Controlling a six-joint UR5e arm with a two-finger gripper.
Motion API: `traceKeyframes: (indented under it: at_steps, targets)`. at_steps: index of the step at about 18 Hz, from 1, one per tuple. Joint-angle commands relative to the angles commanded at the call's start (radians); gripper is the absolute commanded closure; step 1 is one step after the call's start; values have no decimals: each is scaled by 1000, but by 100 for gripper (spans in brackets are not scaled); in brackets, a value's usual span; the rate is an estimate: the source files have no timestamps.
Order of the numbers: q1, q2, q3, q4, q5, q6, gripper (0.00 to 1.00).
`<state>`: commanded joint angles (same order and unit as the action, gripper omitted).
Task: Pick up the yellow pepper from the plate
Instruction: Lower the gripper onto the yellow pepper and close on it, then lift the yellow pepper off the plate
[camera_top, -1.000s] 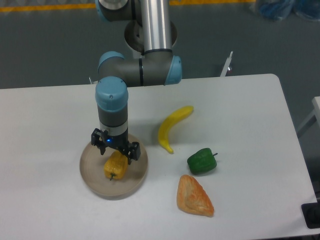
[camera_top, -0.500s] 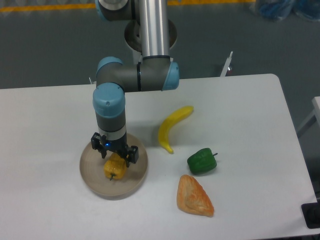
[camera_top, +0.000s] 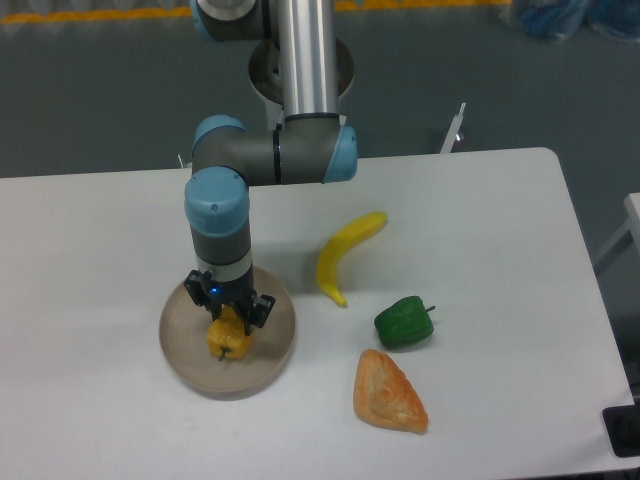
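- Grey floor behind, a yellow line along the far edge; white bench (camera_top: 120, 230) in front, viewed from above.
- On the bench's left: round grey-beige plate (camera_top: 180, 350) with the yellow pepper (camera_top: 228, 338) lying on it, at its centre, dark stem pointing toward the camera.
- Straight above the pepper: tool (camera_top: 229, 312), lowered onto the pepper's far end, dark fingers (camera_top: 259, 308) close on either side.
- Tool state: narrowed around the pepper, fingers seemingly touching its sides; firm clamp or not, cannot tell from this view.
- Judged step: closing the grasp before the lift.
- To do it well: squeeze across the pepper's lobed sides, not the stem; confirm hold on both sides; lift straight up, slowly, clear of the plate's raised rim.
- Risk, as a judgement: smooth rounded skin could slip or roll if held only near one end; plate could be dragged along.
- Elsewhere, well apart to the right: yellow banana (camera_top: 343, 252), green pepper (camera_top: 404, 322), orange wedge-shaped pastry (camera_top: 389, 392).
- Brands, labels, writing: none readable anywhere; only a small blue light on the tool's body.
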<state>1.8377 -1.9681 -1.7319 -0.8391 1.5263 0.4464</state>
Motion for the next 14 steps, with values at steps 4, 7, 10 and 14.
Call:
traceKeyframes:
  at_steps: [4,7,10,14]
  targets:
    - [6,32,17,-3,-2,25,64]
    - [21,81,20,-6,-2,43,64]
    - [77,120,17,-18,0,154,64]
    - [191,182,9,-70,2,349,64]
